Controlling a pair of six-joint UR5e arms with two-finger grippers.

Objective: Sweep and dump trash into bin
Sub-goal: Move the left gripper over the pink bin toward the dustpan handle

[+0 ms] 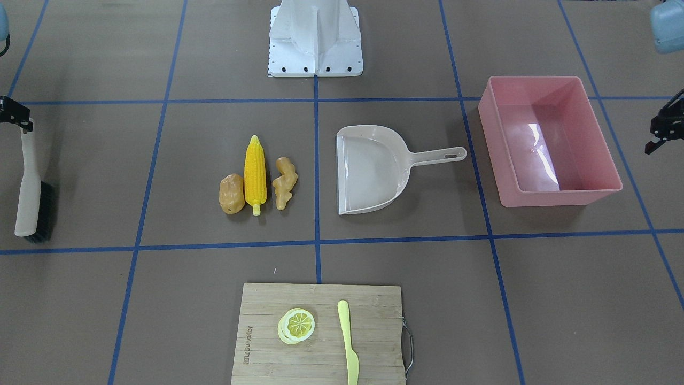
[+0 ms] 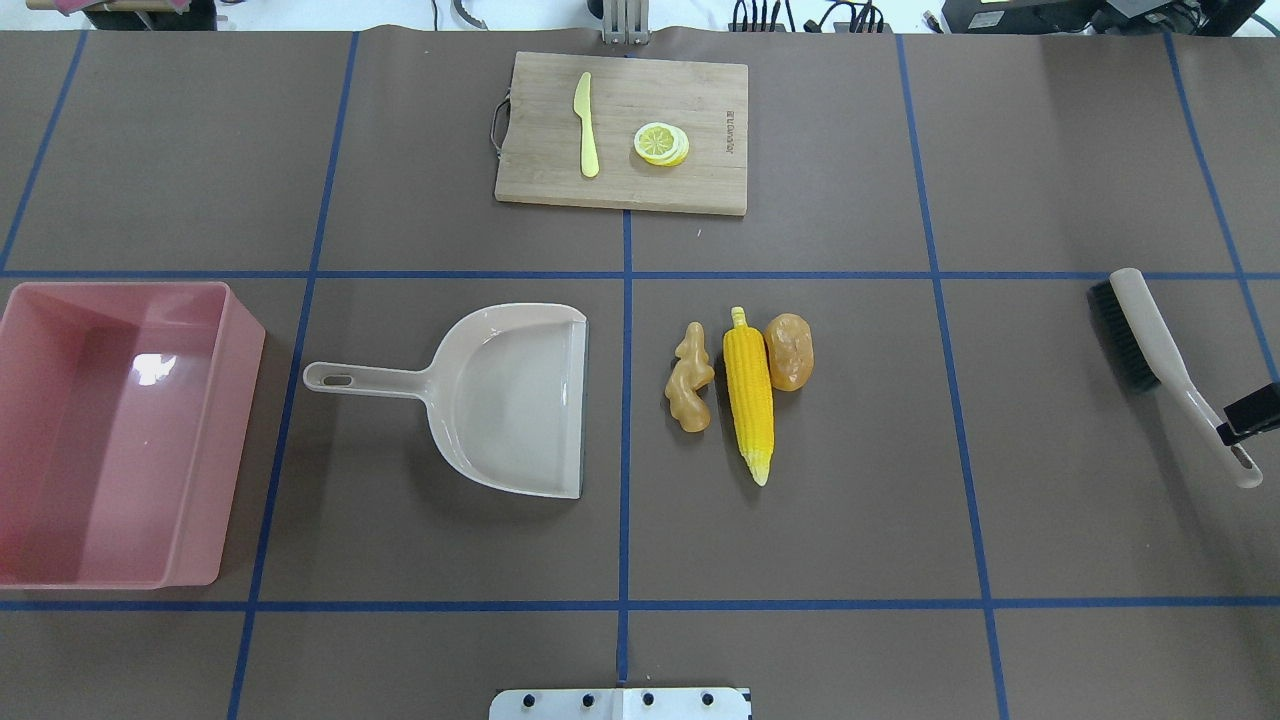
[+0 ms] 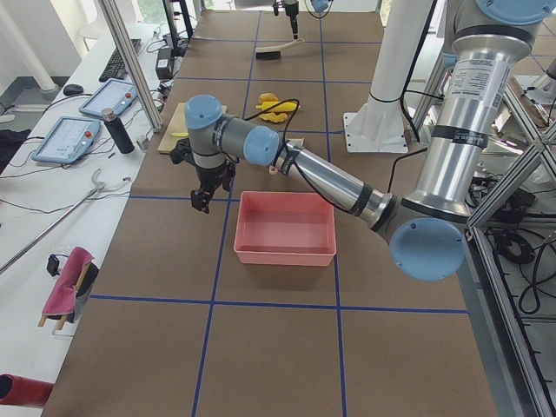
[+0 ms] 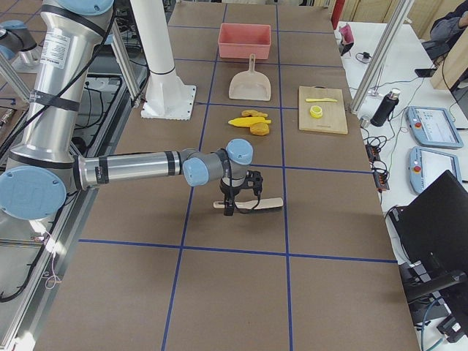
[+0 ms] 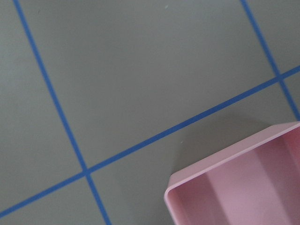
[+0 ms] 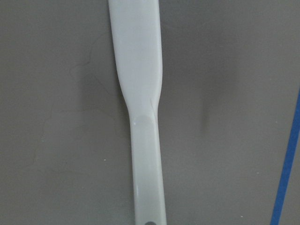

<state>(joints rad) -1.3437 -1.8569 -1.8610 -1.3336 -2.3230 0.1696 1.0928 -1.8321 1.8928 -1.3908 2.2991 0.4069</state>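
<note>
The right gripper (image 2: 1248, 415) sits at the slim tail of the handle of the beige plastic hand brush with black bristles (image 2: 1140, 325). Its fingers are spread and not yet pinching the handle. Its wrist camera looks straight down on that handle, well centred. The left gripper (image 1: 660, 131) hangs over bare table beside the bin with nothing seen in it. Its fingers are spread.

The step in hand looks like securing the brush. It would go best with the fingers closing squarely across the narrow neck rather than the very tip. The grip should be firm enough that the brush cannot twist once the bristles drag.

Take 12 o'clock as pointing away from the robot. The trash lies just to 3 o'clock of the table's centre line:
- a bright yellow, ribbed toy corn cob (image 2: 748, 390), with its pale tip pointing to 6 o'clock
- a smaller, glossy brown toy potato (image 2: 789, 351) against the cob at its 2 o'clock
- a knobbly tan toy ginger root (image 2: 690, 378) close at its 9 o'clock

All three are rounded and will likely roll.

At their 9 o'clock the beige plastic dustpan (image 2: 510, 400) opens toward them. Its handle points on to the pink rectangular plastic bin (image 2: 240, 400), and none of the trash is in the bin yet.
</note>
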